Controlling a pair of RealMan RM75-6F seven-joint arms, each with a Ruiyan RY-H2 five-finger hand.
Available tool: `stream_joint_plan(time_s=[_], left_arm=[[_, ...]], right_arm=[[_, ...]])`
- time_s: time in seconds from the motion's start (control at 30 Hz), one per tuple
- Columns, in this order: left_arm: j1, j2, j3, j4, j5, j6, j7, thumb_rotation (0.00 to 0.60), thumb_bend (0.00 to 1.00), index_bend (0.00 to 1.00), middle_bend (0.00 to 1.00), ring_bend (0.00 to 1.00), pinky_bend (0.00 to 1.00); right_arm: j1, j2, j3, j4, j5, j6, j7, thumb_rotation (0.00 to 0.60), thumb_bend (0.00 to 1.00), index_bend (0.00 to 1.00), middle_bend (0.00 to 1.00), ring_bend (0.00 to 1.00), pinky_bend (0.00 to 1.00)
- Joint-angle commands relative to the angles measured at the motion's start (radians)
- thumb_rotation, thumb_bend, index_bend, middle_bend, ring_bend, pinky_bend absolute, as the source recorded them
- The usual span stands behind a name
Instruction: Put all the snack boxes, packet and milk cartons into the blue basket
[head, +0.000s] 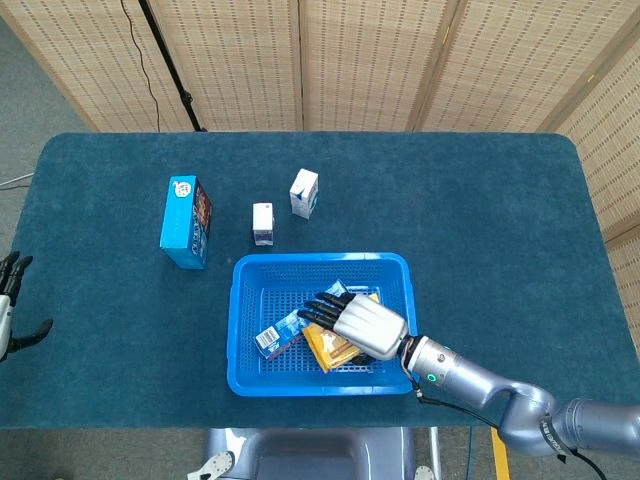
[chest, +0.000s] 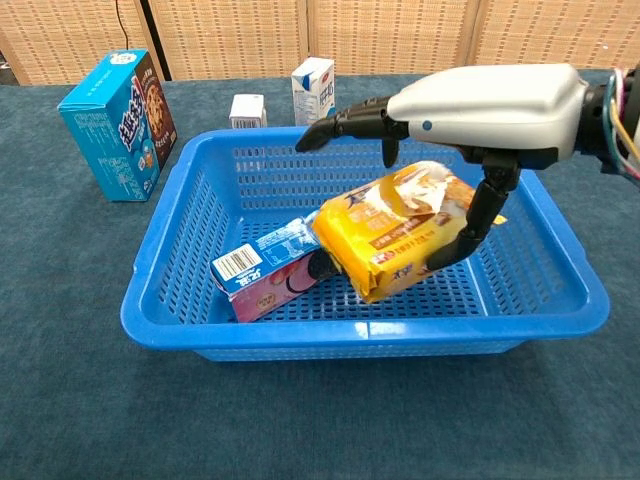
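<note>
Inside the blue basket (chest: 160, 310), the right hand (chest: 480, 100) spreads its fingers above the yellow packet (chest: 395, 235), apparently releasing it against the cookie box (chest: 270, 270).

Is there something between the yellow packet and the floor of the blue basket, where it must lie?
Partly. The yellow packet is still in the air, partly above the pink-and-blue snack box already lying inside the blue basket. The right robot hand is above it, fingers spread.
</note>
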Motion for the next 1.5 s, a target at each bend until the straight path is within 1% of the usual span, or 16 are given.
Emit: stream_joint_plan(time_s=[0.03, 0.17, 0.3, 0.43, 0.57, 0.67, 0.77, 0.83, 0.9, 1.03, 1.13, 1.2, 1.27, 1.3, 1.37, 1.5], left_arm=[[-0.001, -0.003, 0.003, 0.002, 0.002, -0.002, 0.006, 0.600, 0.24, 0.00, 0.00, 0.00, 0.00], [-0.001, -0.007, 0.006, 0.001, 0.009, 0.002, 0.013, 0.600, 0.24, 0.00, 0.00, 0.00, 0.00], [-0.003, -0.011, 0.007, -0.004, 0.013, 0.004, 0.017, 0.600, 0.24, 0.00, 0.00, 0.00, 0.00], [-0.012, 0.000, 0.003, -0.006, 0.052, 0.013, -0.010, 0.600, 0.24, 0.00, 0.00, 0.00, 0.00], [-0.045, 0.036, 0.017, 0.007, 0.202, 0.025, -0.106, 0.600, 0.24, 0.00, 0.00, 0.00, 0.00], [-0.066, 0.043, 0.019, 0.048, 0.307, 0.072, -0.130, 0.600, 0.24, 0.00, 0.00, 0.00, 0.00], [-0.093, 0.052, 0.013, 0.082, 0.360, 0.086, -0.122, 0.600, 0.24, 0.00, 0.00, 0.00, 0.00], [-0.132, 0.062, -0.005, 0.126, 0.372, 0.063, -0.114, 0.592, 0.24, 0.00, 0.00, 0.00, 0.00], [-0.169, 0.060, -0.015, 0.186, 0.385, 0.041, -0.133, 0.546, 0.24, 0.00, 0.00, 0.00, 0.00], [-0.232, 0.026, -0.023, 0.342, 0.442, 0.049, -0.179, 0.434, 0.24, 0.00, 0.00, 0.00, 0.00], [-0.288, -0.014, -0.010, 0.494, 0.490, 0.048, -0.289, 0.357, 0.24, 0.00, 0.00, 0.00, 0.00], [-0.321, -0.041, 0.013, 0.601, 0.524, 0.048, -0.369, 0.343, 0.24, 0.00, 0.00, 0.00, 0.00], [-0.350, -0.084, 0.025, 0.733, 0.565, 0.086, -0.382, 0.343, 0.24, 0.00, 0.00, 0.00, 0.00], [-0.356, -0.098, 0.027, 0.767, 0.572, 0.098, -0.388, 0.344, 0.24, 0.00, 0.00, 0.00, 0.00], [-0.392, -0.148, 0.038, 0.908, 0.602, 0.134, -0.394, 0.345, 0.24, 0.00, 0.00, 0.00, 0.00], [-0.453, -0.213, 0.077, 1.097, 0.646, 0.153, -0.400, 0.350, 0.24, 0.00, 0.00, 0.00, 0.00]], right_arm=[[-0.007, 0.038, -0.005, -0.034, 0.001, -0.003, 0.037, 0.600, 0.00, 0.01, 0.00, 0.00, 0.13], [-0.013, 0.083, -0.020, -0.070, -0.011, -0.003, 0.066, 0.600, 0.00, 0.00, 0.00, 0.00, 0.12], [-0.032, 0.109, -0.026, -0.081, -0.037, 0.038, 0.087, 0.600, 0.00, 0.00, 0.00, 0.00, 0.10], [-0.089, 0.156, -0.025, -0.070, -0.055, 0.153, 0.128, 0.600, 0.00, 0.00, 0.00, 0.00, 0.09], [-0.157, 0.198, -0.035, -0.021, -0.060, 0.255, 0.168, 0.600, 0.00, 0.00, 0.00, 0.00, 0.09], [-0.206, 0.219, -0.035, 0.032, -0.043, 0.315, 0.160, 0.600, 0.00, 0.00, 0.00, 0.00, 0.09], [-0.265, 0.225, -0.033, 0.075, -0.009, 0.380, 0.174, 0.600, 0.00, 0.00, 0.00, 0.00, 0.08], [-0.327, 0.221, -0.041, 0.113, 0.034, 0.433, 0.220, 0.600, 0.00, 0.00, 0.00, 0.00, 0.07], [-0.369, 0.213, -0.054, 0.153, 0.046, 0.463, 0.291, 0.600, 0.00, 0.00, 0.00, 0.00, 0.07], [-0.437, 0.179, -0.056, 0.240, 0.081, 0.514, 0.335, 0.600, 0.00, 0.00, 0.00, 0.00, 0.06], [-0.487, 0.145, -0.034, 0.281, 0.128, 0.561, 0.339, 0.600, 0.00, 0.00, 0.00, 0.00, 0.05], [-0.510, 0.124, -0.019, 0.296, 0.147, 0.586, 0.342, 0.600, 0.00, 0.00, 0.00, 0.00, 0.05], [-0.524, 0.113, -0.010, 0.302, 0.158, 0.590, 0.363, 0.600, 0.00, 0.00, 0.00, 0.00, 0.05], [-0.526, 0.111, -0.008, 0.303, 0.160, 0.588, 0.370, 0.600, 0.00, 0.00, 0.00, 0.00, 0.05], [-0.531, 0.107, 0.001, 0.315, 0.169, 0.576, 0.396, 0.600, 0.00, 0.00, 0.00, 0.00, 0.05], [-0.539, 0.106, 0.019, 0.326, 0.170, 0.583, 0.395, 0.600, 0.00, 0.00, 0.00, 0.00, 0.04]])
